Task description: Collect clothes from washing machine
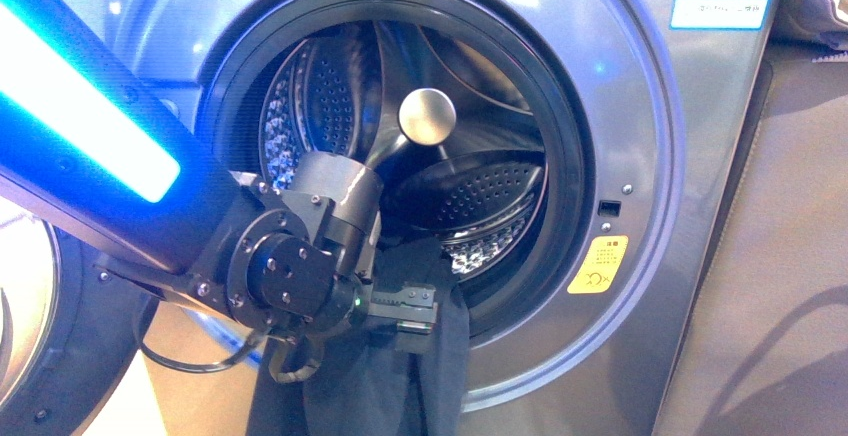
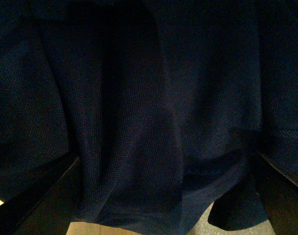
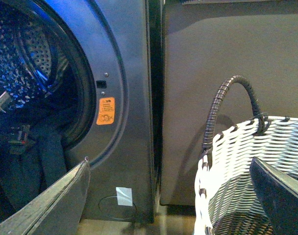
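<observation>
A: Clothes (image 1: 440,366) — where now?

B: Draped over the near lip of the washing machine (image 1: 650,156) opening, low and left of centre, hanging down the front. Nothing else dark to be seen inside the drum (image 1: 480,201).

A: Held?

B: Not clamped, going by the left wrist view. Left pincer (image 1: 408,308) spread wide, navy cloth filling the gap between its fingers (image 2: 46,205). Right pincer (image 3: 169,164) equally wide, empty, off to the right beside the woven basket (image 3: 247,161).

A: Progress?

B: Roughly halfway, at a guess. Mostly out of the drum already, upper end resting on the lip. Left to do — close on the cloth, lift it clear of the opening, carry it right, probably into the basket.

A: Lie of it?

B: Long axis close to vertical. Upper end tucked just inside the opening, lower end pointing straight down, cut off by the bottom of the front view. Gathered lengthwise in limp folds, no twist visible.
</observation>
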Motion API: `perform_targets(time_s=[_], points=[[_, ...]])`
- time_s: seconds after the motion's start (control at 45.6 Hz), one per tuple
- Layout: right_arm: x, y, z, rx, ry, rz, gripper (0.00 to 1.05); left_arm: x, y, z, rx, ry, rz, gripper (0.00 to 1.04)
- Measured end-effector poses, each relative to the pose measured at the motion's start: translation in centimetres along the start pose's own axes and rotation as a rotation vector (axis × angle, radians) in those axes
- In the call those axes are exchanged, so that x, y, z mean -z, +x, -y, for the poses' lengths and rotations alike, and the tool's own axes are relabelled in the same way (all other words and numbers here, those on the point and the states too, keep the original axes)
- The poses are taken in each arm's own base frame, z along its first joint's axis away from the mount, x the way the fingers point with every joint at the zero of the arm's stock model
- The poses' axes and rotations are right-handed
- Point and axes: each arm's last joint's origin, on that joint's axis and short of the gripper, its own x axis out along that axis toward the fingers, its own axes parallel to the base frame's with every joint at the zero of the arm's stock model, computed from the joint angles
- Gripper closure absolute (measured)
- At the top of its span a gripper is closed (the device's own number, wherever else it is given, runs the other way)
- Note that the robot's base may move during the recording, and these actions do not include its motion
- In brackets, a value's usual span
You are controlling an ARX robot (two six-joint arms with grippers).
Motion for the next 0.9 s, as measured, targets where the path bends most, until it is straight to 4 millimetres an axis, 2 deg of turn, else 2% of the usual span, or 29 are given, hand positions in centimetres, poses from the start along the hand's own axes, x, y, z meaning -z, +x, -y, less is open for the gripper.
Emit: perform_targets(time_s=[0.329,0.899], points=[[0.0,0.0,0.0,0.000,0.000,0.000,0.08,0.7,-0.3,2.3,0.188,-0.094,-0.018,0.06],[0.0,0.0,0.0,0.000,0.000,0.000,0.08,0.2,-0.1,4.1,0.239,-0.165,0.044,0.06]])
